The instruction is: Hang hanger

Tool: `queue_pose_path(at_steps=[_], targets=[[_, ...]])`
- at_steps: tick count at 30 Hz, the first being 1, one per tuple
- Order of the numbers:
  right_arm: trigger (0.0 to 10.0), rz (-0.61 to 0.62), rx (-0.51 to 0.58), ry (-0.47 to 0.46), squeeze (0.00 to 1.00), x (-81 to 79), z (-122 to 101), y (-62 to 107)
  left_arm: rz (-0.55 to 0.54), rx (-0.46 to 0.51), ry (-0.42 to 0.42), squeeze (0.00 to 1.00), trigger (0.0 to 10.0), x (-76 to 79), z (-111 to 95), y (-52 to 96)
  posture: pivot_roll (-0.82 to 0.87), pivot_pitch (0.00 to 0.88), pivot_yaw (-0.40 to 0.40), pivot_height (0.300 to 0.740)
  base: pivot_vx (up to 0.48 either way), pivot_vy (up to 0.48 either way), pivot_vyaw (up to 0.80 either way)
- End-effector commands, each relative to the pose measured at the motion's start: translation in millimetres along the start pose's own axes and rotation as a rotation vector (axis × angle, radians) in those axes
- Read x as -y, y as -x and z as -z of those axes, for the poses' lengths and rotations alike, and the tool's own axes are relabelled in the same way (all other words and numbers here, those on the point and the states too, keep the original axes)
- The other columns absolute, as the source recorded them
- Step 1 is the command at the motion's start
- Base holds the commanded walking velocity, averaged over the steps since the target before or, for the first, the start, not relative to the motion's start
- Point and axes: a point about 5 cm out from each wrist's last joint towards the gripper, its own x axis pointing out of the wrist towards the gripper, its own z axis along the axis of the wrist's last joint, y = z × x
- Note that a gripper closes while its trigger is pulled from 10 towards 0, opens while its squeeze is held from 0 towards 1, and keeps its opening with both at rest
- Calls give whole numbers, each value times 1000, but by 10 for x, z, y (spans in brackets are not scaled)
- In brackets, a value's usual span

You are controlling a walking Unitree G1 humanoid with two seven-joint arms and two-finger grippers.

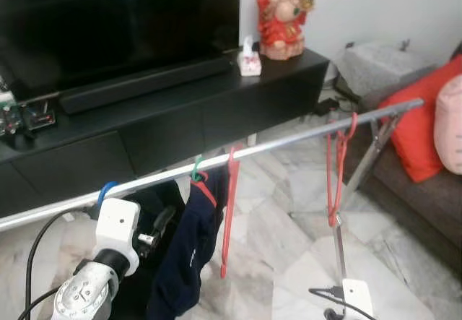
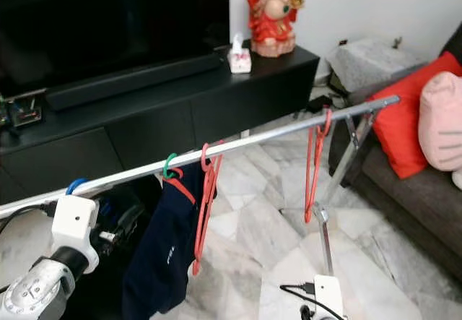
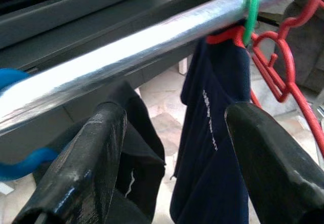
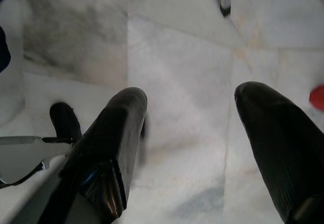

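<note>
We record a silver rail (image 1: 289,141) running slantwise above the marble floor (image 1: 289,240). Hooked on it: a blue hanger (image 1: 107,188) nearest its lower end, a green hanger (image 1: 196,168) bearing a navy garment (image 1: 189,248), a bare red hanger (image 1: 229,204) just beside, and another red hanger (image 1: 338,168) near the high end.

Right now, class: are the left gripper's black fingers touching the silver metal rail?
Apart. In the left wrist view the open left gripper sits below the silver metal rail, with dark clothing visible between.
</note>
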Motion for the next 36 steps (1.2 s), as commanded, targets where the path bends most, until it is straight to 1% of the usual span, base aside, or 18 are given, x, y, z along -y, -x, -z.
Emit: queue_pose_path(at_steps=[1, 6, 8, 10, 12, 14, 16, 17, 18, 21, 22, 24, 25, 26, 31, 32, 35, 36], targets=[[10000, 6, -7, 8, 0, 27, 14, 2, 10, -8, 0, 0, 10000, 18, 7, -7, -37, 0, 28, 740, 0, 0, 0], [10000, 6, -8, 7, 0, 26, 14, 2, 11, -7, 0, 0, 10000, 19, 1, -10, -37, 0, 28, 740, 0, 0, 0], [10000, 6, -8, 7, 0, 26, 14, 2, 11, -7, -1, 0, 10000, 18, -1, -11, -37, 0, 28, 740, 0, 330, 0], [10000, 4, -9, 14, 0, 29, 14, 2, 32, -12, -31, 0, 10000, 32, 0, 9, -33, 0, 25, 740, 0, 0, 0], [10000, 4, -9, 14, 0, 28, 14, 2, 71, -24, -38, 0, 10000, 54, 4, 36, -30, 0, 25, 740, 0, 0, 0], [10000, 3, -10, 16, 0, 26, 15, 2, 158, -68, -49, 0, 10000, 92, 19, 96, -28, 0, 24, 740, 0, 0, 0], [10000, 3, -10, 17, 0, 26, 14, 2, 198, -103, -69, 0, 10000, 95, 45, 138, -28, 0, 24, 740, 0, 0, 0], [10000, 4, -11, 18, 0, 25, 14, 2, 227, -148, -100, 0, 10000, 63, 85, 193, -28, 0, 24, 740, 0, 0, 0], [10000, 4, -11, 18, 0, 25, 14, 2, 233, -163, -110, 0, 10000, 46, 98, 212, -28, 0, 24, 740, 0, 0, 0], [10000, 3, -11, 20, 0, 26, 13, 1, 202, -198, -139, 0, 10000, -63, 131, 244, -24, 0, 23, 740, 0, 0, 0], [10000, 3, -10, 20, 0, 26, 12, 1, 149, -224, -167, 0, 10000, -175, 158, 249, -24, 0, 23, 740, 0, 0, 0], [10000, 3, -10, 20, 0, 26, 11, 1, 122, -238, -179, 0, 10000, -231, 169, 253, -24, 0, 23, 740, 0, 0, 0], [10000, 2, -10, 21, 0, 26, 12, 1, 88, -253, -195, 0, 10000, -289, 182, 254, -27, 0, 24, 740, 0, 0, 0], [10000, 2, -10, 21, 0, 24, 12, 1, 34, -273, -214, 0, 10000, -387, 193, 258, -29, 0, 25, 740, 0, 0, 0], [10000, 3, -10, 30, 0, 27, 9, 1, -44, -303, -247, 0, 10000, -561, 193, 288, -29, 0, 23, 740, 0, 0, 0], [10000, 3, -10, 35, 0, 28, 7, 1, -50, -312, -252, 0, 10000, -598, 198, 312, -29, 0, 23, 740, 0, 0, 0], [10000, 3, -10, 34, 0, 28, 8, 1, -34, -317, -257, 0, 10000, -616, 201, 343, -29, 0, 23, 740, 0, 0, 0], [10000, 2, -10, 34, 0, 28, 7, 1, 9, -332, -258, 0, 10000, -631, 222, 401, -26, 0, 21, 740, 0, 0, 0]])
